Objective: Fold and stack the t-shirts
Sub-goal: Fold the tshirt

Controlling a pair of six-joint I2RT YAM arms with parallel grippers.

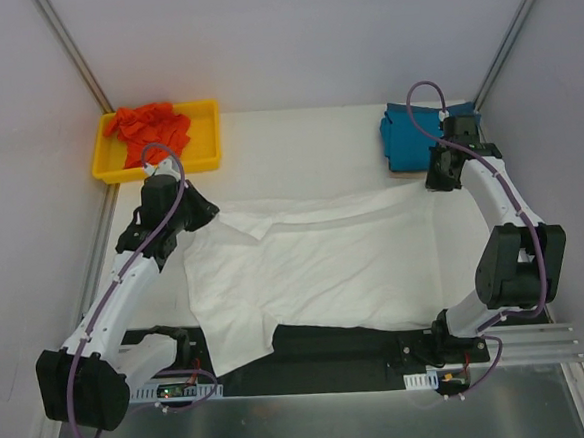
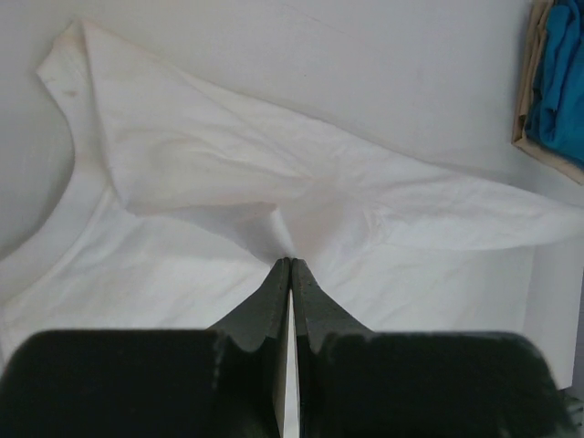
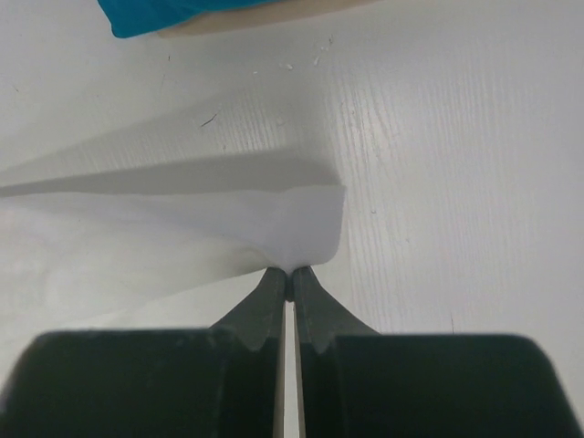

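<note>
1. While both claws pinch the far edge of the white shirt (image 1: 315, 267), the step in hand looks like the first fold of that shirt. It comes before any stacking.
2. The left claw (image 1: 199, 211) has its jaws pressed together on a small bunch of white cloth at the shirt's far left. A curved opening lies beside it; collar or armhole, I cannot tell.
3. The right claw (image 1: 437, 180) is likewise closed tight. It nips a doubled-over corner of the same shirt at the far right.
4. The shirt lies spread across the middle of the counter (image 1: 307, 143), between the two arms. Its body reaches from the claws back to the arms' bases. The edge runs from one claw to the other as a raised, creased ridge, and the rest lies flat.
5. The next move, I judge, calls for both arms to travel together at one height and pace. They should carry that edge over the body toward the near side, keeping it taut so the cloth below is not dragged. Both grips are thin, so a jerk could slip a corner free.
6. The teal shirt (image 1: 416, 135) sits folded at the far right corner, near the right claw but apart from it. It is probably where the stack goes.
7. The orange shirt (image 1: 150, 124) lies crumpled in the yellow tray (image 1: 104, 176) at the far left, not yet folded.
</note>
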